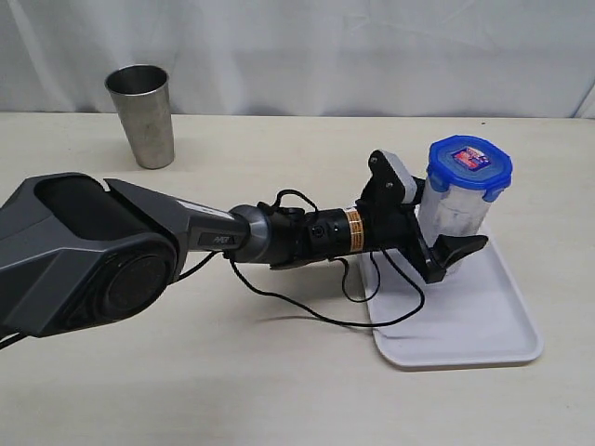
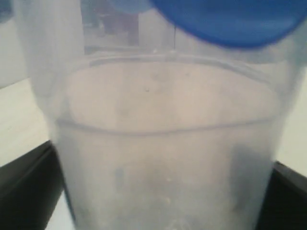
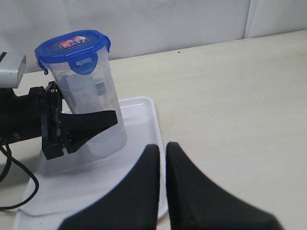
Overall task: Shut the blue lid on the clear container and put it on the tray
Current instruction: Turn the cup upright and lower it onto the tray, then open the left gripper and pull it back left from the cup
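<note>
The clear container [image 1: 454, 206] leans slightly over the far left part of the white tray [image 1: 465, 321], with the blue lid [image 1: 469, 163] seated on its mouth, sticker up. My left gripper [image 1: 460, 243] is shut on the container's lower body. In the left wrist view the container [image 2: 163, 143] fills the space between the black fingers [image 2: 24, 191], and the lid [image 2: 235, 19] shows at the edge. The right wrist view shows the container [image 3: 93, 105], the lid [image 3: 72, 45] and the tray [image 3: 139, 115]. My right gripper [image 3: 163, 148] is shut and empty, hovering by the tray's edge.
A grey steel tumbler [image 1: 142, 113] stands upright at the back left of the beige table. The left arm's black cable [image 1: 307, 311] loops onto the table beside the tray. A white curtain backs the table.
</note>
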`<state>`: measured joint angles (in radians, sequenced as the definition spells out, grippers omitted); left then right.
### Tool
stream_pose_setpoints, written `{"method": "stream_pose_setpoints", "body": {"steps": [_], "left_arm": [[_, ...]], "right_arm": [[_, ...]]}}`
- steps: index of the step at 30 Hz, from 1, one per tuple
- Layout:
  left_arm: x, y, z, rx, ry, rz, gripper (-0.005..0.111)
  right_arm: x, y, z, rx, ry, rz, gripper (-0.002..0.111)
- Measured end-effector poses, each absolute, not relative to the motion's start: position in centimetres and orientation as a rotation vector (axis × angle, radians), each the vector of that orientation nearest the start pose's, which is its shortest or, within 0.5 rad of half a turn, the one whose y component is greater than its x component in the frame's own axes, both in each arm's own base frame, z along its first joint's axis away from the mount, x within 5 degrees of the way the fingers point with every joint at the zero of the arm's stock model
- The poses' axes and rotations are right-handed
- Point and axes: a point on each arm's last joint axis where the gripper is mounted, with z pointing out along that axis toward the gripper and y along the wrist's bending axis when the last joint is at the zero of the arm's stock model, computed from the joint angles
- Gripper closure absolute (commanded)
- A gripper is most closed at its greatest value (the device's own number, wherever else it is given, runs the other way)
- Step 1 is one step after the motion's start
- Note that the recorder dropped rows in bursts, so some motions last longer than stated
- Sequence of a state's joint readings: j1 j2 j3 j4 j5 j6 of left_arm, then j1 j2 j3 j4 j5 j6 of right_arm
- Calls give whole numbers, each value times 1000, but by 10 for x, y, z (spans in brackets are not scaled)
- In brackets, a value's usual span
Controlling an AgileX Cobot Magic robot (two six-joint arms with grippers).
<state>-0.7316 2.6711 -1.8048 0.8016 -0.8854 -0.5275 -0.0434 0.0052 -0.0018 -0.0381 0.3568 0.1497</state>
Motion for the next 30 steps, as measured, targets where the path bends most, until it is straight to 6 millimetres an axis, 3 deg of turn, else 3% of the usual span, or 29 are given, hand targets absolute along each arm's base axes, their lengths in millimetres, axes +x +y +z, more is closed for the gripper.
{"method": "stream_pose_setpoints", "body": {"steps": [21,30], "left_arm": [[387,-359,52,1276,1661,-1030,22],[393,-350,79,1369,1790,-852,22]], "right_arm": [[53,-4,181,154,1837,37,104],[53,-4,181,154,1837,37,104]]}}
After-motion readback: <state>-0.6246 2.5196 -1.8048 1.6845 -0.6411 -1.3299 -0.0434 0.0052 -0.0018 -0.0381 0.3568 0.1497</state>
